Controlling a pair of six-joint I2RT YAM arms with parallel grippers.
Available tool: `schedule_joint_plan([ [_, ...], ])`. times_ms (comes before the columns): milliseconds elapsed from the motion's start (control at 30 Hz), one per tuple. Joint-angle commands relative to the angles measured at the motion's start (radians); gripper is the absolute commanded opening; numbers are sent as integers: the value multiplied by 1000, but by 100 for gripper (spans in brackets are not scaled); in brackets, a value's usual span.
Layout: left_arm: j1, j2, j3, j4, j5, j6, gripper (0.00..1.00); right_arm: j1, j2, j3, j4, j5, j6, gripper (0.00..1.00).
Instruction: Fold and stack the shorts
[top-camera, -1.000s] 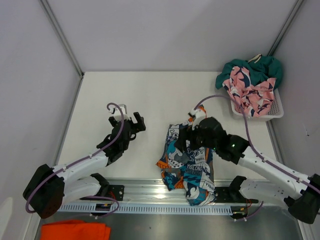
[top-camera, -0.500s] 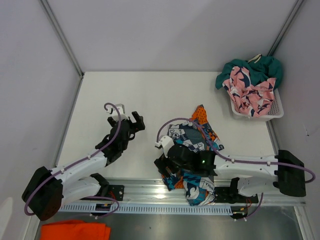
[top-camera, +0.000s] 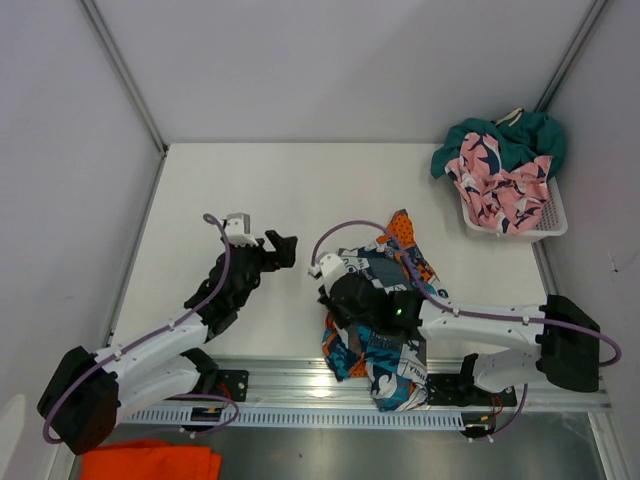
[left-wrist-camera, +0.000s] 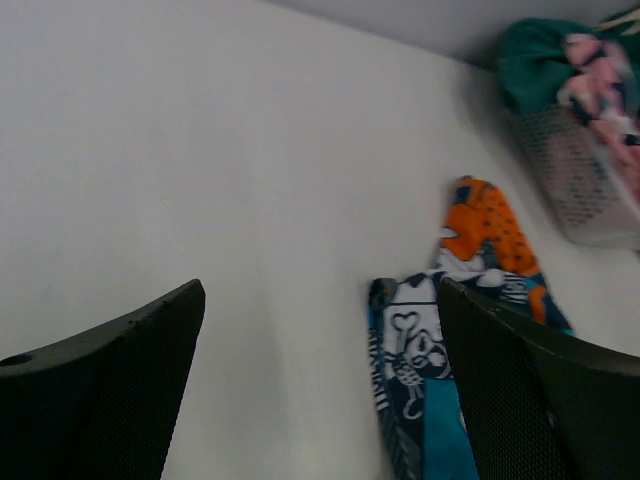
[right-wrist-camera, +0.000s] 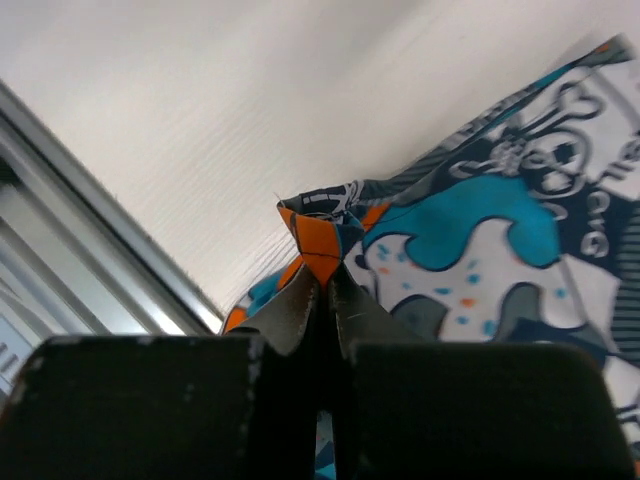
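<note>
Right gripper (right-wrist-camera: 322, 288) has swung to the printed shorts' (top-camera: 395, 365) 9-o'clock edge and pinched a corner.
Light, limp cloth at the table's (top-camera: 200, 190) 6 o'clock will likely sag; the wide-open left gripper (top-camera: 282, 246) should take another corner.

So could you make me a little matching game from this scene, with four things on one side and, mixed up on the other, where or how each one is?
Things
1. left end effector
2. right end effector
3. pink shark shorts
4. orange cloth

Place or state
A. lying in the white basket
B. open, above bare table
C. off the table, down by the left arm's base
D. shut on a corner of the graphic print shorts

Pairs: 1-B, 2-D, 3-A, 4-C
</note>
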Motion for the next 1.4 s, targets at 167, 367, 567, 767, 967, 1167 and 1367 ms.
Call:
schedule_joint_plan([
  [167,5,-19,-129,554,637,59,99,-276,-147,48,42,-182,20,0],
  [367,6,91,-100,715,872,-6,99,-354,-165,23,75,-400,2,0],
  [567,6,197,-57,793,992,-56,99,-382,-211,-32,142,-477,6,0],
  [767,5,225,-35,792,1019,-67,94,-393,-237,-41,154,-535,-3,0],
  [967,2,236,-6,719,1003,-49,74,-393,-259,-60,191,-560,3,0],
  [1167,-12,251,46,588,976,-5,38,-394,-257,-80,238,-589,15,0],
  [1367,-37,259,69,548,964,29,35,-394,-242,-83,254,-583,26,0],
])
